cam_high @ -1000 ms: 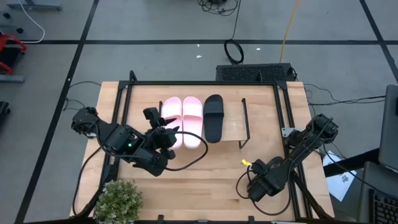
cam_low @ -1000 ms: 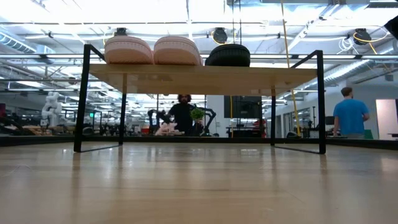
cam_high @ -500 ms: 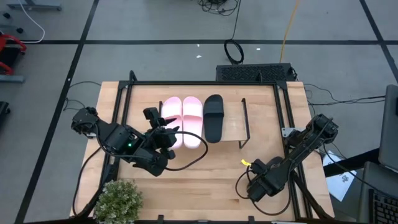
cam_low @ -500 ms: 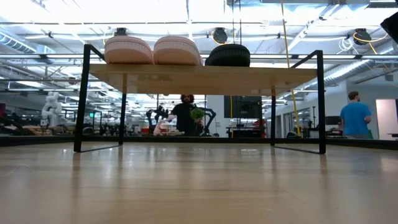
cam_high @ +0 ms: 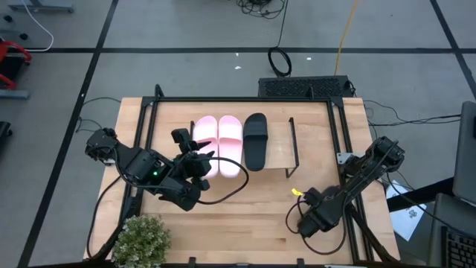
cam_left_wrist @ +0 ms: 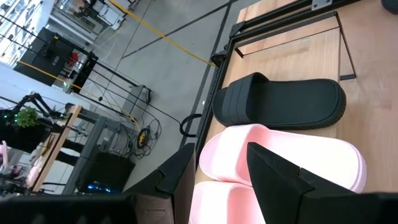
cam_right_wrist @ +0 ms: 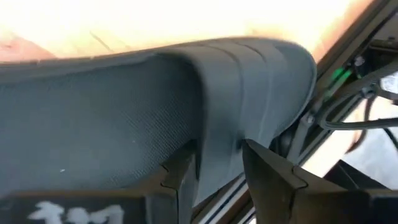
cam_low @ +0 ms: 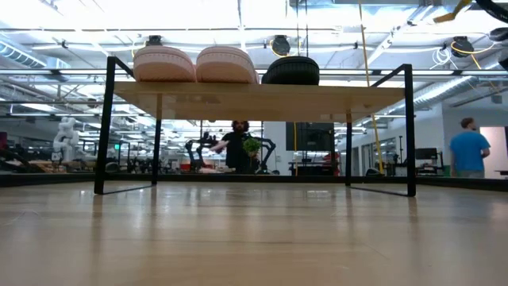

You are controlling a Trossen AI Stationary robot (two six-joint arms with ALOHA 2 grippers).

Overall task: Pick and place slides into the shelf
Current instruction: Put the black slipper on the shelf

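Two light pink slides (cam_high: 218, 144) and one black slide (cam_high: 255, 140) lie side by side, soles down, on the shelf's wooden top (cam_high: 279, 152). They also show in the low view (cam_low: 194, 63). My left gripper (cam_high: 196, 159) is open at the near ends of the pink slides (cam_left_wrist: 273, 155), touching nothing that I can see. My right gripper (cam_high: 305, 222) is near the table's near right corner, part open around the second black slide (cam_right_wrist: 124, 93). In the high view that slide is hidden under the gripper. My right gripper has the black slide between its two fingers (cam_right_wrist: 267, 177), at the ribbed strap's edge (cam_right_wrist: 217, 140). The slide fills the right wrist view. Whether it is clear of the table cannot be told.
A potted plant (cam_high: 141, 238) stands at the table's near left corner. Bare board lies on the shelf to the right of the black slide (cam_high: 277, 145). The table's black frame (cam_high: 346, 134) runs along its edges. People move in the room beyond (cam_low: 468, 147).
My right gripper has shifted slightly toward the table's right edge; part of the arm now shows at the low view's top right. My left gripper has kept still.
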